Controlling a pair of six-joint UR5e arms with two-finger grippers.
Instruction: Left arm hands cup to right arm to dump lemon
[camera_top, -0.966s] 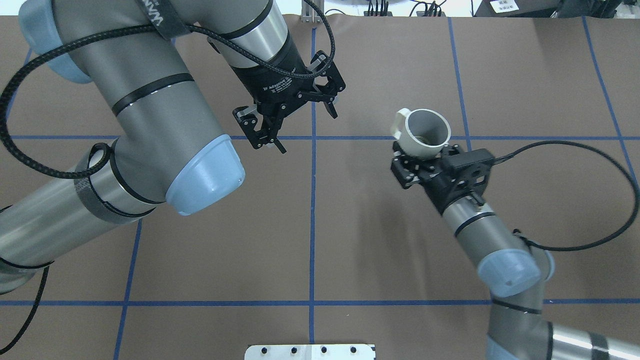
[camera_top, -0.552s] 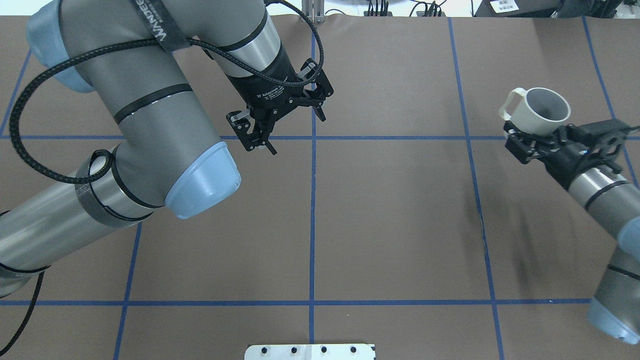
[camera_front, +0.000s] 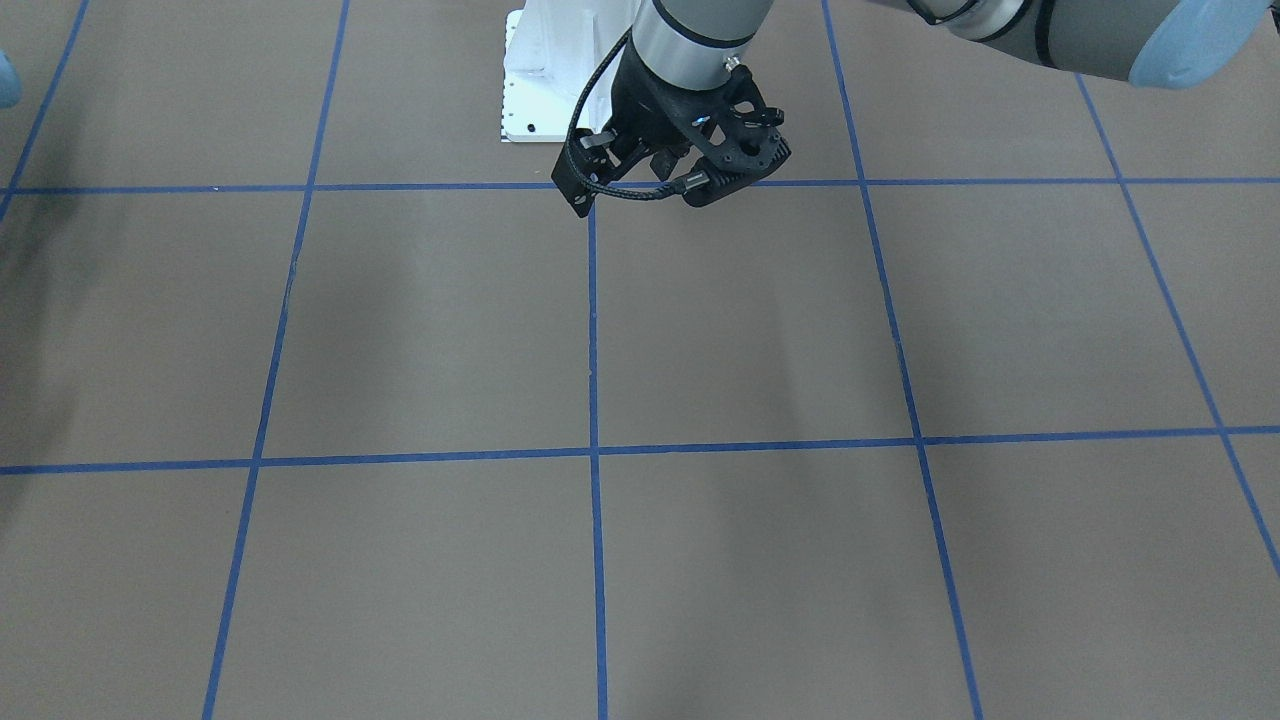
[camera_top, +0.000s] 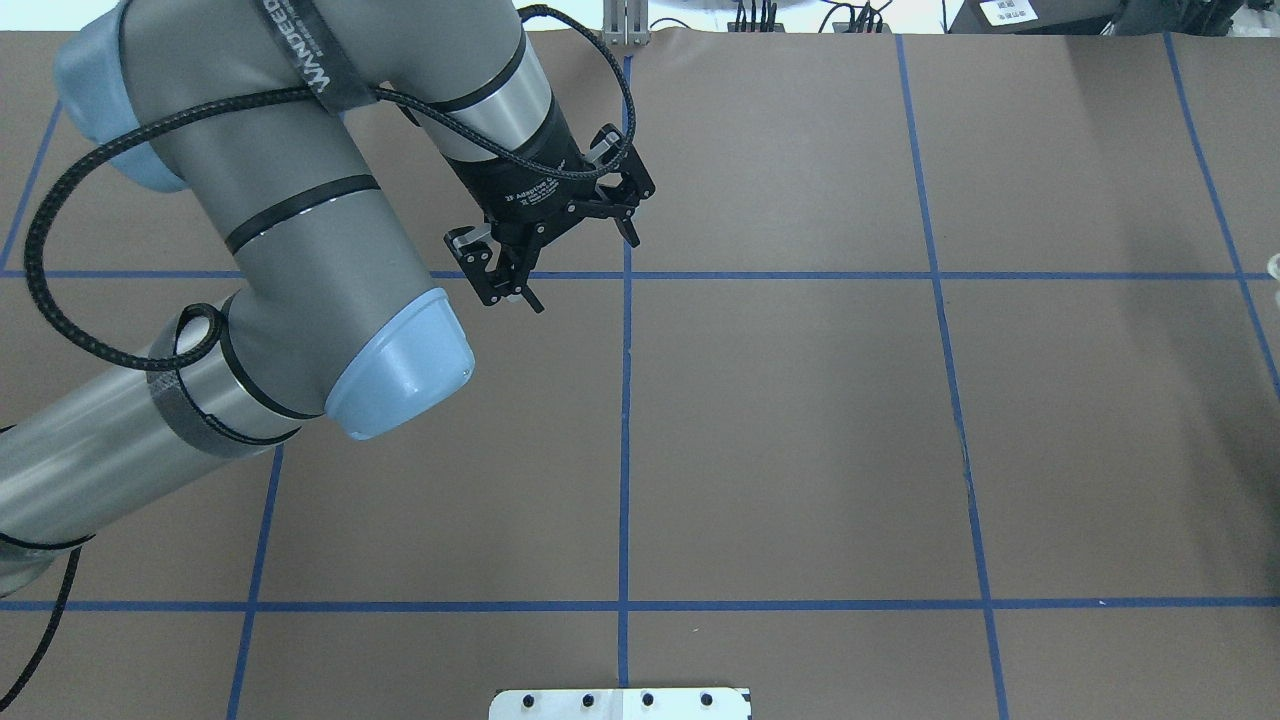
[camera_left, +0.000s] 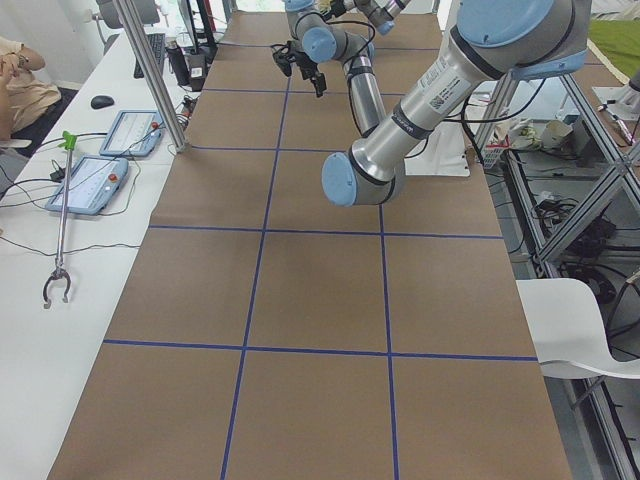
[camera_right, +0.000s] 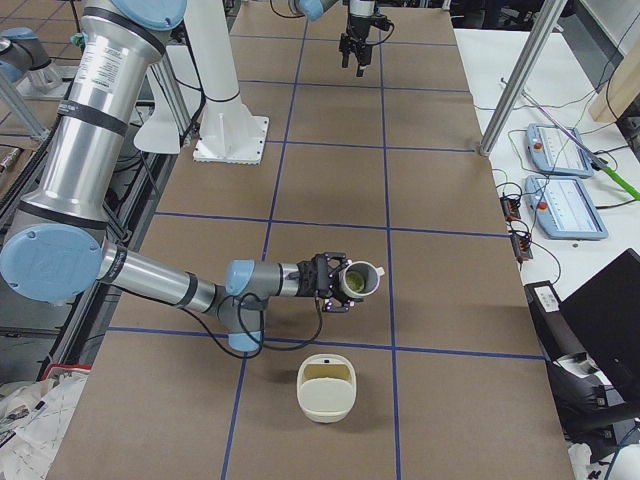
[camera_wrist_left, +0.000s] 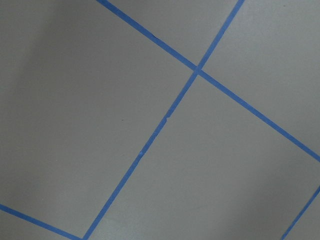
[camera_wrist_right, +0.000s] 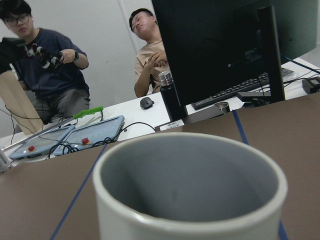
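Note:
My left gripper (camera_top: 580, 262) is open and empty above the table's blue tape lines; it also shows in the front-facing view (camera_front: 640, 185) and, small and far, in the exterior right view (camera_right: 355, 55). My right gripper (camera_right: 325, 280) shows in the exterior right view and at the top edge of the exterior left view, and it is closed on the cup. The cream-white cup (camera_right: 364, 270) sits at its tip, off the table and roughly upright. The yellow-green lemon (camera_right: 352, 285) shows inside the cup's mouth. In the right wrist view the cup (camera_wrist_right: 190, 220) fills the bottom and the lemon is hidden.
A cream container with a handle (camera_right: 327, 388) stands on the table near the cup, on the side towards the camera. The robot's white base plate (camera_top: 620, 703) is at the near edge. Two operators (camera_wrist_right: 150, 50), tablets and a monitor are at the side desk.
My right arm has swung to the right with the cup and left the overhead view. My left gripper has drawn back a little to the left and stays open.

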